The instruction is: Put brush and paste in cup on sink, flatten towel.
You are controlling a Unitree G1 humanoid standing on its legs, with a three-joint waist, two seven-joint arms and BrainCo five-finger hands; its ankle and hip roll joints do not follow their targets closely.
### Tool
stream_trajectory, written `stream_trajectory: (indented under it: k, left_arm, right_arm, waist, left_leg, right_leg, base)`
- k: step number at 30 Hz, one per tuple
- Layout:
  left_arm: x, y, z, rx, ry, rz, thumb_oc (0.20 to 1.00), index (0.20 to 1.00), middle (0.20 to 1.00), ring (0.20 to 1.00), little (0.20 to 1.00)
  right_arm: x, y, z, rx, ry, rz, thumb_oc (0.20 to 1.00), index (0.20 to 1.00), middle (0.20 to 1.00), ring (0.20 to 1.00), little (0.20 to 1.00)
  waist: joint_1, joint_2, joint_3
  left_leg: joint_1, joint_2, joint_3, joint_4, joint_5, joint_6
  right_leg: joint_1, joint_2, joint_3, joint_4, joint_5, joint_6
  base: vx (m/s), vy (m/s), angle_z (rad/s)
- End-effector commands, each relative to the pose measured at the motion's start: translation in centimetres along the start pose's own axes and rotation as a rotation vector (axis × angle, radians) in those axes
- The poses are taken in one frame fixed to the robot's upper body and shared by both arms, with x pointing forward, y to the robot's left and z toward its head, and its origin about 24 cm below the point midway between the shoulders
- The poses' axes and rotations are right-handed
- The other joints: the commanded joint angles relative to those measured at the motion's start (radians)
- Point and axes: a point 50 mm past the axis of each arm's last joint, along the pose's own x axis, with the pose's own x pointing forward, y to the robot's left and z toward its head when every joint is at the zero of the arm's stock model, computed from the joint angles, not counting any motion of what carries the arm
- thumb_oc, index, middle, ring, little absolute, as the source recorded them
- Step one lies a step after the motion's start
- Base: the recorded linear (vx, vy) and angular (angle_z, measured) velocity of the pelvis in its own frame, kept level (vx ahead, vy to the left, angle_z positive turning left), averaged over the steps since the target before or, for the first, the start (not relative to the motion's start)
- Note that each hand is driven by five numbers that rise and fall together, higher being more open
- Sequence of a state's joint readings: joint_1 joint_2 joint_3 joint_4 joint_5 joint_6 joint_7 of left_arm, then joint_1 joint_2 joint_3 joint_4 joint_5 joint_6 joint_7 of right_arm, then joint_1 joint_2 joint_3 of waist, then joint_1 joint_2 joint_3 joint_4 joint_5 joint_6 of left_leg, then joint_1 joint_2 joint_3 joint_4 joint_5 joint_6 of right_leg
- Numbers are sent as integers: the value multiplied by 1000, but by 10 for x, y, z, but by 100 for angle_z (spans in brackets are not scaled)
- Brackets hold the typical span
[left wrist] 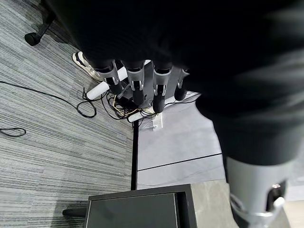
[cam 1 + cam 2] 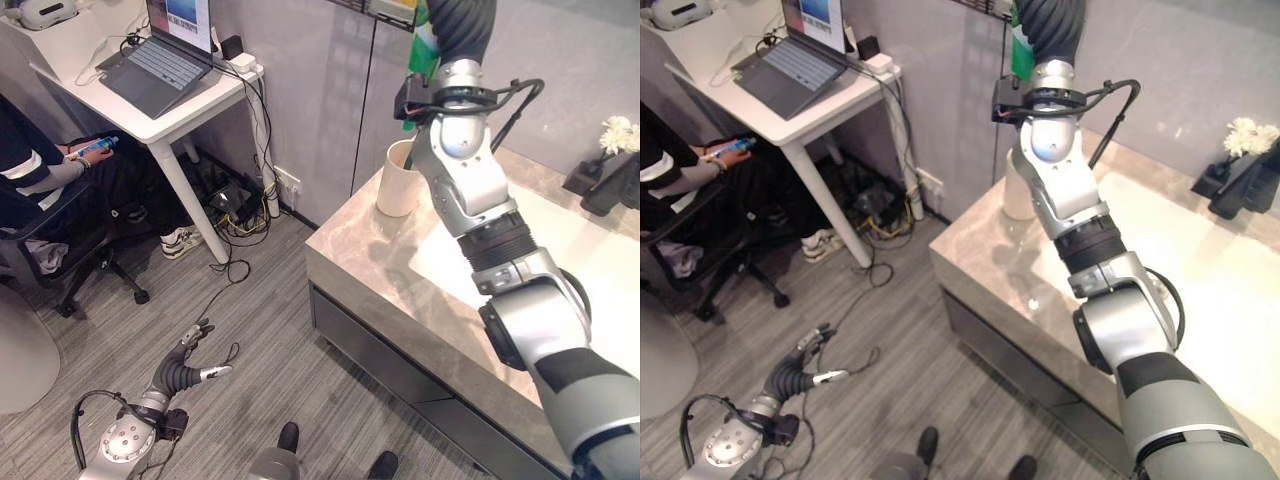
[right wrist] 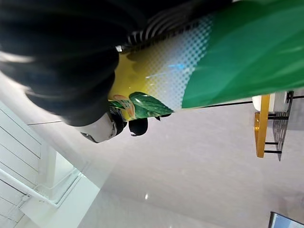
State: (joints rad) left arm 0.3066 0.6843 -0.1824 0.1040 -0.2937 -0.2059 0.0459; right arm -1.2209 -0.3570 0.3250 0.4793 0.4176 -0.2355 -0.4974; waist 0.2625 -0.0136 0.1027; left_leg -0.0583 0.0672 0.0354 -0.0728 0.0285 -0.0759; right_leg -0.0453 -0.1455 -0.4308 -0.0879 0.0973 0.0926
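- Toothpaste tube (image 3: 223, 57), green, white and yellow, sits clamped in the right hand (image 3: 71, 71), raised directly above the cup (image 2: 400, 180); a strip of green shows at that hand in the head views.
- Cup is cream, upright on the marble counter (image 2: 380, 270), near the counter's left corner.
- Right hand's fingers wrap the tube; only dark cover and thumb are visible close up.
- Left hand (image 2: 190, 365) hangs low over the grey floor (image 2: 260, 330), well left of the cup, fingers spread and straight, holding nothing.
- White desk (image 2: 150, 110) with laptop (image 2: 165, 55) stands far left of the cup; a seated person (image 2: 40, 170) beside it.
- White flowers (image 2: 618, 135) at the counter's far end from the cup.
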Motion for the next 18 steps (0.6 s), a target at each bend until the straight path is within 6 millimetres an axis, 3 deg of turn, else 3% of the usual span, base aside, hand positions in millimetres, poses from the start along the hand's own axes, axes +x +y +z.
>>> stream_trajectory:
  k: [1, 18]
  left_arm:
    - [2, -3, 2, 57, -15, -50, 1000, 1000, 1000, 1000, 1000]
    - [5, -8, -4, 49, 6, -41, 1000, 1000, 1000, 1000, 1000]
  right_arm:
    - [24, 2, 63, 11, -260, 35, 200, 200, 200, 200, 200]
    - [33, -31, 35, -87, -140, -80, 200, 200, 200, 200, 200]
  waist:
    - [20, -62, -36]
    - [29, -57, -31]
  left_leg:
    - [-48, -11, 24, -14, 55, 0]
    - [-46, -27, -1, -14, 54, 0]
  right_leg:
    - [86, -123, 21, 1, 89, 97]
    - [114, -128, -17, 1, 91, 102]
  base:
    - [0, 0, 0]
    - [4, 1, 6]
